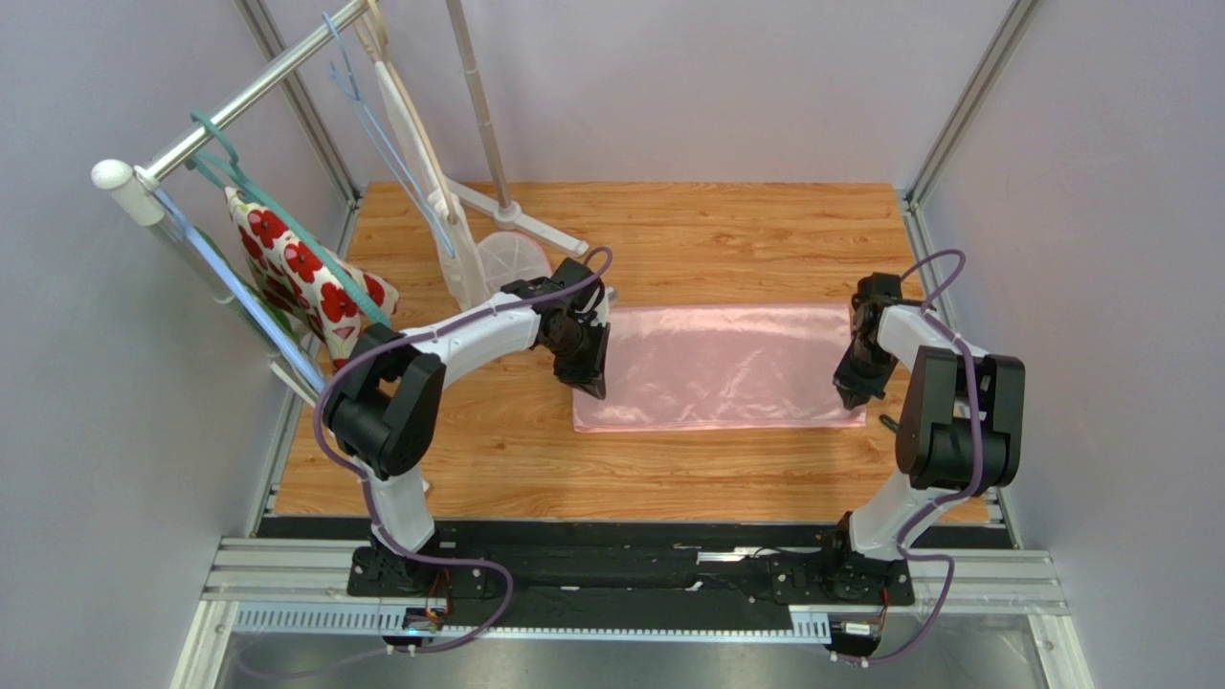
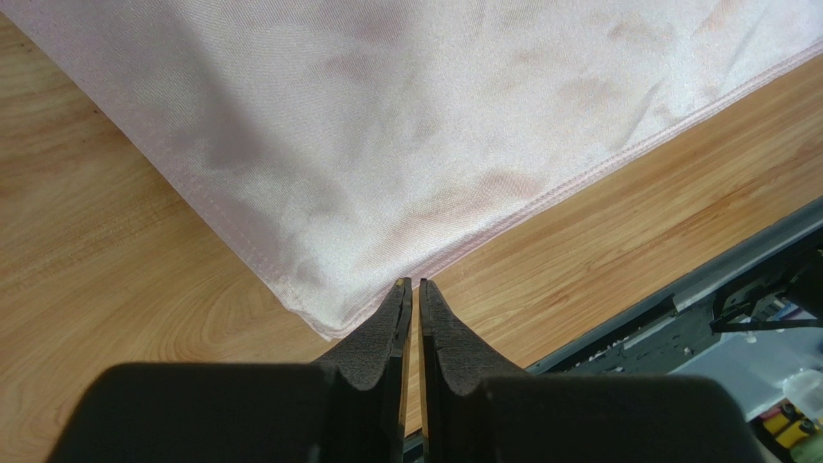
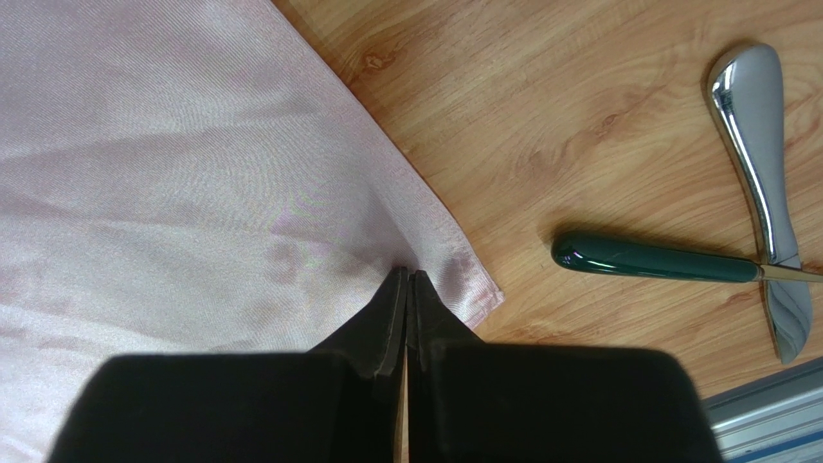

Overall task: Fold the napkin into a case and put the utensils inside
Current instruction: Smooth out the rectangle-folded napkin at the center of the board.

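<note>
napkin (image 3: 193, 174) corner apparently in right tool (image 3: 406, 278)

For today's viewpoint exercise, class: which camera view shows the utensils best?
The right wrist view: a silver utensil and a green-handled one lie crossed beside the napkin. The top view nearly hides them behind the right arm; the left wrist view shows none.

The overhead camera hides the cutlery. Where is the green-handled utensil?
The slim dark-green-handled utensil lies on the wooden table in the right wrist view, on the robot's right, just beyond the pink cloth napkin's near corner, crossing a shiny silver utensil.
</note>
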